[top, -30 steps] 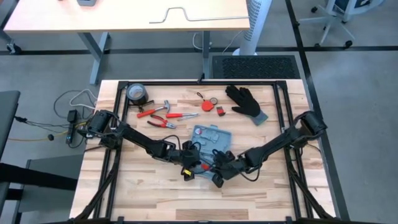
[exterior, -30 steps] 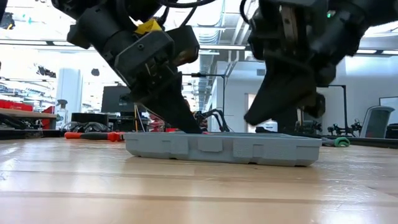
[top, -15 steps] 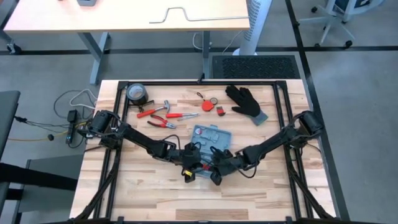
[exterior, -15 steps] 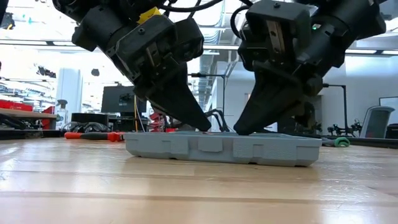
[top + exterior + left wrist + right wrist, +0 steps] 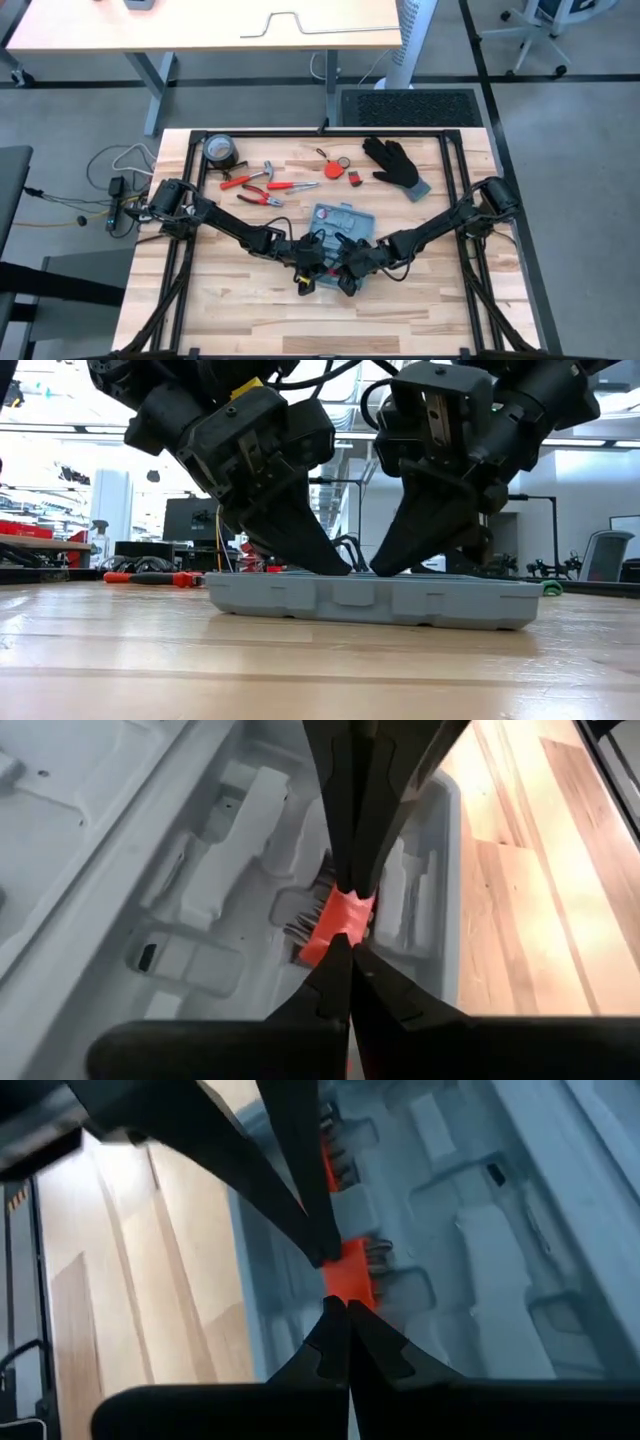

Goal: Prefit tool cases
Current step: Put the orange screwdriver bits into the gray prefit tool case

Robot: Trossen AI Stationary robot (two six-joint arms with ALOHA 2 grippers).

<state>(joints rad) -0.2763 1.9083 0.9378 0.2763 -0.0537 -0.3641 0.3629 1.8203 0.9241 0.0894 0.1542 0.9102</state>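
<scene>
Both pressed shut-fingered onto red bit holder [image 5: 338, 923] in tool case [image 5: 340, 222]: left gripper [image 5: 345, 925], right gripper [image 5: 335, 1287]; risked shoving case sideways.

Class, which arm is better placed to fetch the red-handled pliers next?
Probably left: the red-handled pliers lie left of the blue-grey plastic tool case, on the left gripper's side; the right gripper would have to reach across the case.

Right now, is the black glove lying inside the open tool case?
No. In the high view the black glove lies on the bare table up near the far right corner, well apart from the tool case.
</scene>
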